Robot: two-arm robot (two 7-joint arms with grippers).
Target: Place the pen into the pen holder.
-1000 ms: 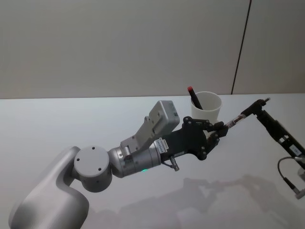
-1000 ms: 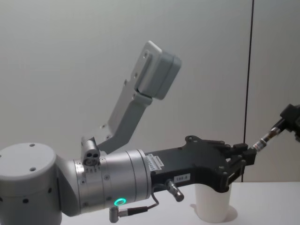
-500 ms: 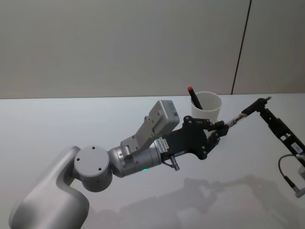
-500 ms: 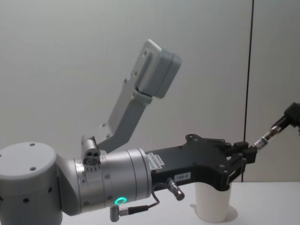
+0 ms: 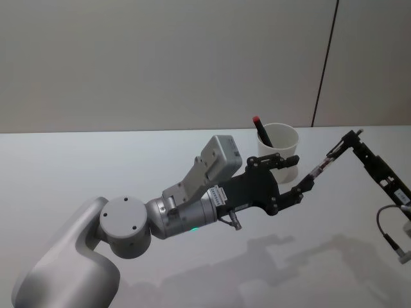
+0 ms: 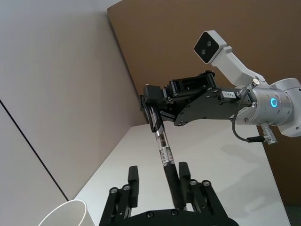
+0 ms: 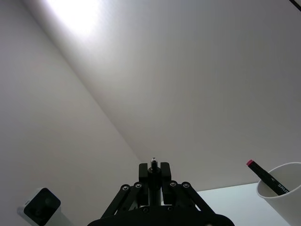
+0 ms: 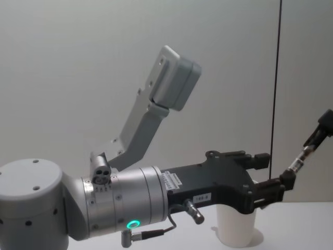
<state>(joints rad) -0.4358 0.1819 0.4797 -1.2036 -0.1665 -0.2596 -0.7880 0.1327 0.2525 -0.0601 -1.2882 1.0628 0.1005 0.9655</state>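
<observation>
The pen (image 5: 323, 163), slim and dark with a pale labelled band, hangs in the air to the right of the pen holder. My right gripper (image 5: 351, 136) is shut on its upper end (image 7: 153, 163). Its lower end (image 8: 289, 177) rests by the lower finger of my left gripper (image 5: 297, 174), which is open. In the left wrist view the pen (image 6: 163, 149) runs from the right gripper (image 6: 151, 106) down between the spread left fingers (image 6: 133, 181). The pen holder (image 5: 279, 145), a white paper cup, stands on the table behind the left gripper. A second dark pen with a red tip (image 5: 259, 129) leans inside it.
The white table (image 5: 77, 167) stretches wide to the left and front. A pale wall with a dark vertical seam (image 5: 324, 61) closes off the back. The left arm's silver body (image 5: 128, 224) and its wrist camera (image 5: 215, 160) lie across the middle.
My left gripper has opened and let go of the pen's lower end. The right gripper has closed on the pen.
</observation>
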